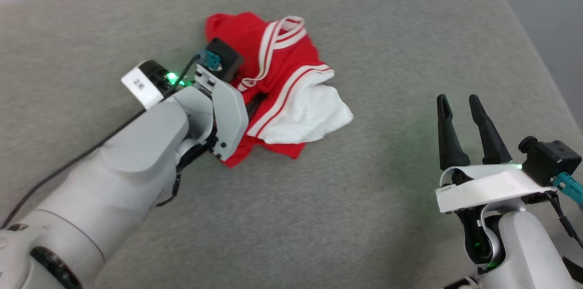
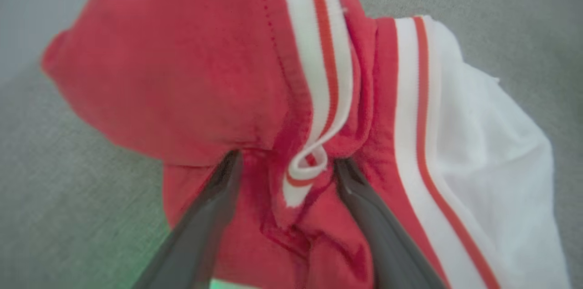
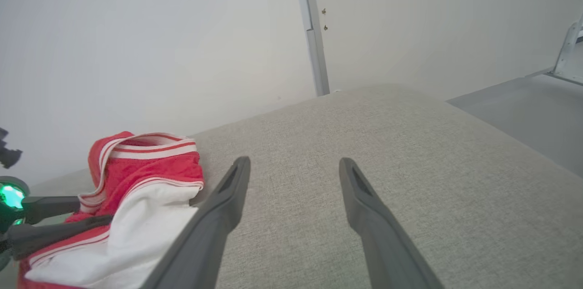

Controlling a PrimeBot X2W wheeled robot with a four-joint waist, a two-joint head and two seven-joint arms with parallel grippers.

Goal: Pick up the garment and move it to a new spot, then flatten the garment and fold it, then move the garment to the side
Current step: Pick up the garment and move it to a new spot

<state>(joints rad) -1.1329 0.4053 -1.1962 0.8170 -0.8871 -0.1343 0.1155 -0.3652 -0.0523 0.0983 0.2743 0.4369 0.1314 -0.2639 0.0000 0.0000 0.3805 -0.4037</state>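
Note:
The garment (image 1: 282, 74) lies crumpled on the grey fabric surface, red with white-and-red striped trim and a white part turned out on its right. My left gripper (image 2: 287, 163) is open, its two dark fingers (image 2: 205, 225) straddling a bunched fold of red cloth and a loop of striped trim; the garment (image 2: 182, 61) rests on the surface. In the head view the left wrist (image 1: 218, 97) covers the garment's left side. My right gripper (image 1: 457, 100) stands open with nothing in it, well to the right of the garment (image 3: 150, 188).
The grey cushioned surface (image 1: 364, 211) spreads wide around the garment. Its right edge (image 1: 537, 29) drops to a darker floor. A pale wall with a vertical metal strip (image 3: 314, 52) stands behind the surface's far edge.

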